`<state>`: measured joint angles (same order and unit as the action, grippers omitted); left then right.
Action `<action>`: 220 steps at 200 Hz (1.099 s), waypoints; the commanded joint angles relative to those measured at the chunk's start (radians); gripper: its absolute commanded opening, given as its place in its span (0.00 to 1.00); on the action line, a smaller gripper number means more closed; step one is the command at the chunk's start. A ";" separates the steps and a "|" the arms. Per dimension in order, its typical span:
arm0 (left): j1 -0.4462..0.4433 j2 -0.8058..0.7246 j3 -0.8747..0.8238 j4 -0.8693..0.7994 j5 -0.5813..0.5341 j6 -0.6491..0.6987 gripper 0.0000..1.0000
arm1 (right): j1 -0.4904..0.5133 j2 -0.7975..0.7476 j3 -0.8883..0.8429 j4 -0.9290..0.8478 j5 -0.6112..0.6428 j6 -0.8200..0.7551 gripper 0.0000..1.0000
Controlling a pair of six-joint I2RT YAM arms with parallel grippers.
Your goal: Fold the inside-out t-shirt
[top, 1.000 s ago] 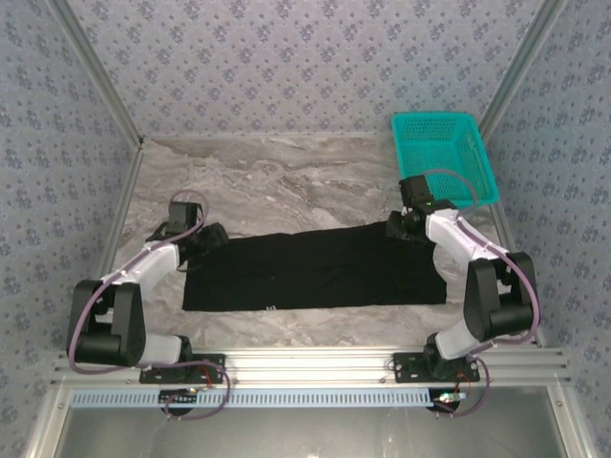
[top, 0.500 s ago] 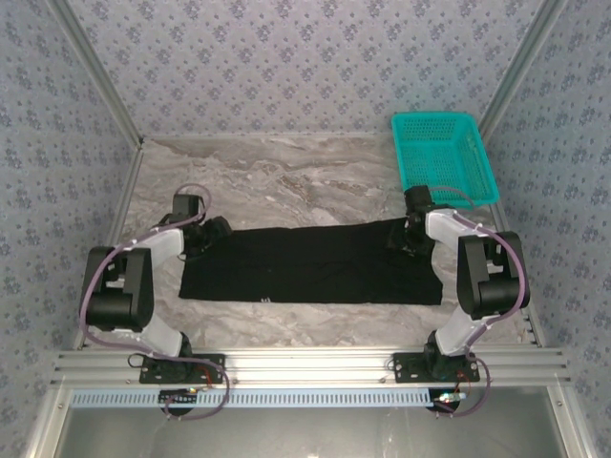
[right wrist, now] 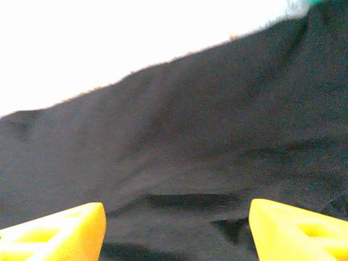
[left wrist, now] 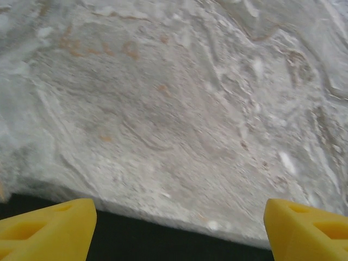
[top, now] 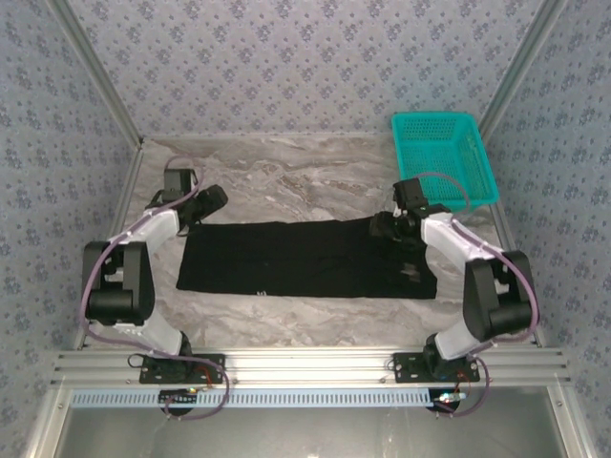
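The t-shirt [top: 305, 260] is laid as a long black band across the worktop [top: 286, 176], running from the left side to the right, nearer the front edge than the back. Over the last second the band has been shifted a little towards the back and its far edge set down, and both far corners have been let go. A lengthwise fold is thus judged to be finished, with the crosswise folds left to do. The left gripper [top: 208, 198] has been lifted off the far left corner and is held just beyond it over bare worktop, jaws wide apart with nothing between them. The right gripper [top: 385, 226] is held low over the far right corner, jaws likewise apart, nothing clamped, the cloth lying slack beneath. The basket [top: 444, 157] stands at the back right corner, apart from the shirt.
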<state>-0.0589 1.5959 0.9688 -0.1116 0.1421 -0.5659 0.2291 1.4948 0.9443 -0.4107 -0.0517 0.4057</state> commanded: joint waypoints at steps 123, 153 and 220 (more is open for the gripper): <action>-0.003 0.119 -0.015 -0.066 0.001 0.025 0.80 | -0.008 0.001 0.004 -0.186 -0.055 -0.023 0.77; -0.003 0.086 0.027 -0.077 -0.013 0.028 0.80 | -0.080 -0.050 0.009 -0.279 0.025 -0.077 0.92; 0.001 0.049 -0.022 -0.041 -0.008 0.002 0.80 | -0.247 -0.001 -0.019 -0.291 -0.022 -0.076 1.00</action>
<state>-0.0654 1.6768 0.9691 -0.1600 0.1379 -0.5591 0.0170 1.4559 0.9382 -0.6704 -0.0559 0.3458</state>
